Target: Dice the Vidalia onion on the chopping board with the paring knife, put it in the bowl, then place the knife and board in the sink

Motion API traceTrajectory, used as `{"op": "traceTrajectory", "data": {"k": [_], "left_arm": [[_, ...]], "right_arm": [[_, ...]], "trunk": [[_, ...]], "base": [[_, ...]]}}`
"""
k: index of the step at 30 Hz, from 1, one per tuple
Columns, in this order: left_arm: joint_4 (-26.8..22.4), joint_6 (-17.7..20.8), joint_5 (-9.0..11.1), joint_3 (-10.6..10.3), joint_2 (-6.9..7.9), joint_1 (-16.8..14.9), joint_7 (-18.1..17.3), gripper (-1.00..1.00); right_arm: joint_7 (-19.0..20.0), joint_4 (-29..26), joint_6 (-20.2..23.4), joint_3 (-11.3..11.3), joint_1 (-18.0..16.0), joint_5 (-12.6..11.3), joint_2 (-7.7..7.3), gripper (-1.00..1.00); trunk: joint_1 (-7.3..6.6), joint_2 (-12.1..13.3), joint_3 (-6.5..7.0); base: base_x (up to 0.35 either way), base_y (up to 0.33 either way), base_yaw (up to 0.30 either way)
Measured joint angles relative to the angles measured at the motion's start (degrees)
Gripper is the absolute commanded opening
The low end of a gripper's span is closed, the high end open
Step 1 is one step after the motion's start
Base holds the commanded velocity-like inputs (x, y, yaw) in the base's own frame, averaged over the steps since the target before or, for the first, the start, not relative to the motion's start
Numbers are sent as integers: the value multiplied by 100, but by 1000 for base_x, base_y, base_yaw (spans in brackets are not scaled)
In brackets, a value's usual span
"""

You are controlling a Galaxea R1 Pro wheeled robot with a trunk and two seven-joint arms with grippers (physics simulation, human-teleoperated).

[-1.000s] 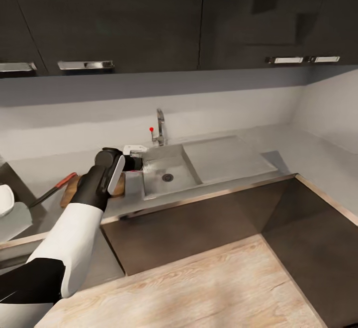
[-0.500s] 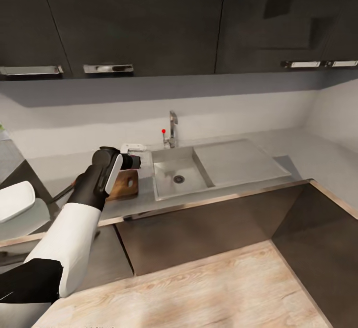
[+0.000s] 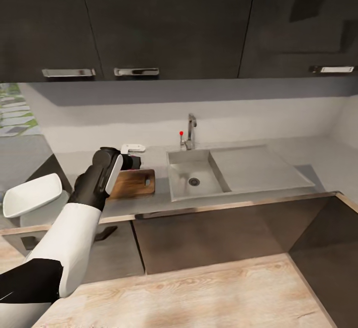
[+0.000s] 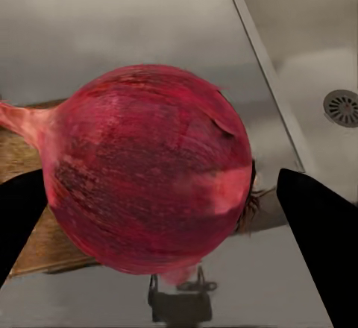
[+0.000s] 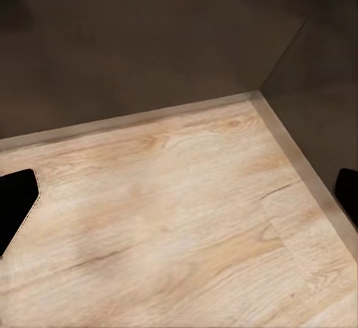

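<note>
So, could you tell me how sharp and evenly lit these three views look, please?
Head view: soft, even light, a shadow band under the cabinets, mild sheen on the sink. Left wrist view: the onion fairly sharp, the countertop behind it blurred, fingers plain black. Right wrist view: wood floor bright, dark cabinet fronts featureless.
</note>
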Motion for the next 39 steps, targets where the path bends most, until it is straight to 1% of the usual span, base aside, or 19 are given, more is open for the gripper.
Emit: {"op": "traceTrajectory", "data": {"k": [8, 14, 25, 34, 39], "left_arm": [[91, 0, 5, -3, -1, 19, 0, -100], [486, -8, 12, -8, -32, 26, 0, -100], [976, -31, 23, -6, -51, 25, 0, -100], [1008, -37, 23, -15, -64, 25, 0, -100], [1009, -37, 26, -14, -64, 25, 0, -100]], "right_arm": [[0, 0, 0, 0, 0, 0, 0, 100], [0, -1, 0, 0, 1, 7, 0, 100], [8, -1, -3, 0, 1, 11, -21, 100], [10, -1, -6, 6, 1, 18, -25, 100], [3, -1, -1, 2, 1, 17, -19, 100]], "trunk": [[0, 0, 50], [0, 1, 81], [0, 1, 87], [0, 1, 87], [-2, 0, 87]], "base": [[0, 0, 228], [0, 0, 167], [0, 0, 13], [3, 0, 0], [124, 0, 0]]}}
